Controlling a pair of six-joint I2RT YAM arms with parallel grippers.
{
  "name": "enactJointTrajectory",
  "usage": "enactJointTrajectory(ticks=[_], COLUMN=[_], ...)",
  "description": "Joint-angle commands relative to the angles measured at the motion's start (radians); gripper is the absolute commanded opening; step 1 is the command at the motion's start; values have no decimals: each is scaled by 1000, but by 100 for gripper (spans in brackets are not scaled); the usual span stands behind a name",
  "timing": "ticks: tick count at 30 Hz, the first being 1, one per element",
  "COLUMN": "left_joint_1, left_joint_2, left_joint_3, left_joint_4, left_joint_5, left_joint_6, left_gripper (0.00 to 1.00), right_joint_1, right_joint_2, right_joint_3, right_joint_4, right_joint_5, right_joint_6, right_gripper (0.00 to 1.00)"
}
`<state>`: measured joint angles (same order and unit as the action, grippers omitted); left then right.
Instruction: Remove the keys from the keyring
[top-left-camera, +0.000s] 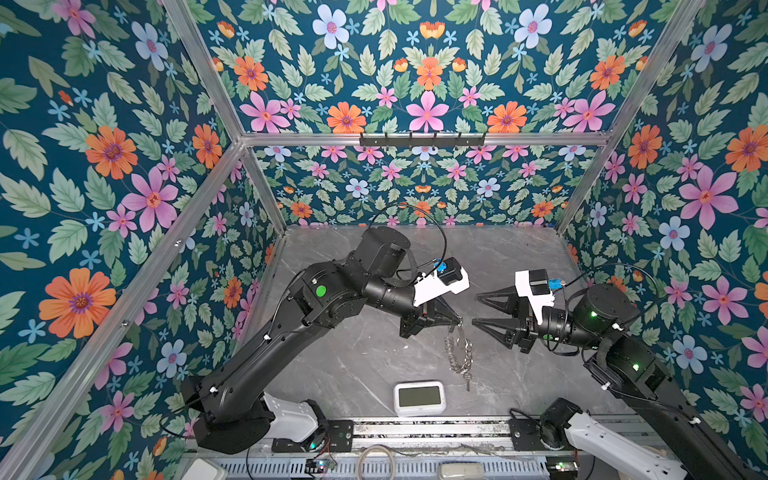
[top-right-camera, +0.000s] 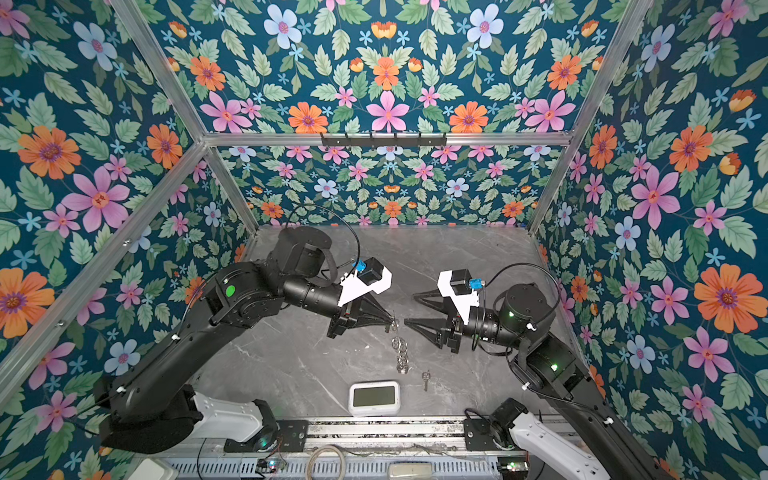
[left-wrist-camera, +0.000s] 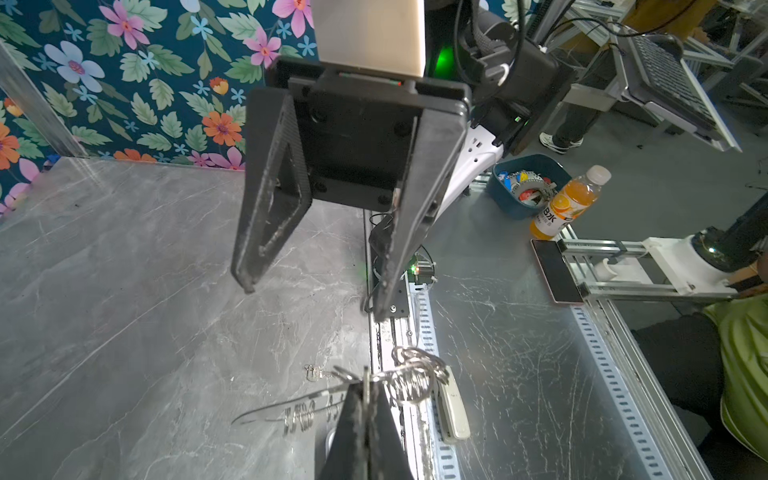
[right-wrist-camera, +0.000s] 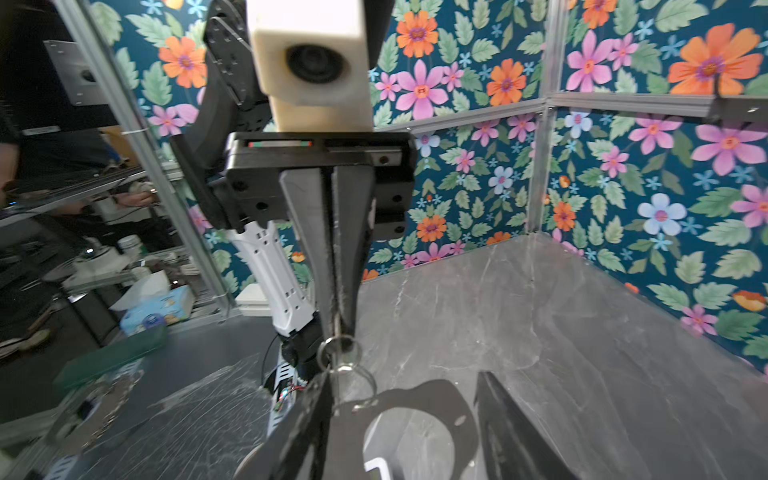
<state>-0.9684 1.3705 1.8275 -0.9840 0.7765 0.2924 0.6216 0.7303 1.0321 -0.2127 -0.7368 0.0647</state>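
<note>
My left gripper (top-left-camera: 458, 321) (top-right-camera: 392, 321) is shut on the top of the keyring (top-left-camera: 457, 353) (top-right-camera: 401, 353), which hangs from it above the grey table, its chain of silver rings dangling. In the left wrist view the left gripper's fingertips (left-wrist-camera: 365, 380) pinch a ring beside the translucent plate (left-wrist-camera: 291, 409). One small silver key (top-right-camera: 424, 377) (left-wrist-camera: 313, 372) lies on the table, apart from the keyring. I cannot pick out another key among the rings. My right gripper (top-left-camera: 474, 309) (right-wrist-camera: 403, 378) is open just right of the left gripper's tips, and the plate (right-wrist-camera: 415, 399) shows between its fingers.
A white clock (top-left-camera: 419, 398) (top-right-camera: 374, 398) lies near the table's front edge, just below the hanging keyring. A black hook rack (top-left-camera: 422, 139) sits on the back rail. Past the front edge are a stapler (left-wrist-camera: 453, 411), a blue bin (left-wrist-camera: 525, 187) and an orange bottle (left-wrist-camera: 569, 203).
</note>
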Motion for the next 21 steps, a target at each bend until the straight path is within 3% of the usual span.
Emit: enactJointTrajectory(ticks=[1,21], left_joint_1=[0,0], left_joint_2=[1,-1], left_joint_3=[19,55], left_joint_4=[-20,-59], left_joint_5=[68,172], left_joint_6=[69,140], left_gripper=[0,0], right_joint_1=[0,0], right_joint_2=[5,144], right_joint_3=[-1,47], right_joint_4=[18,87], right_joint_5=[-153,-400], right_joint_6=[-8,25], right_gripper=[58,56])
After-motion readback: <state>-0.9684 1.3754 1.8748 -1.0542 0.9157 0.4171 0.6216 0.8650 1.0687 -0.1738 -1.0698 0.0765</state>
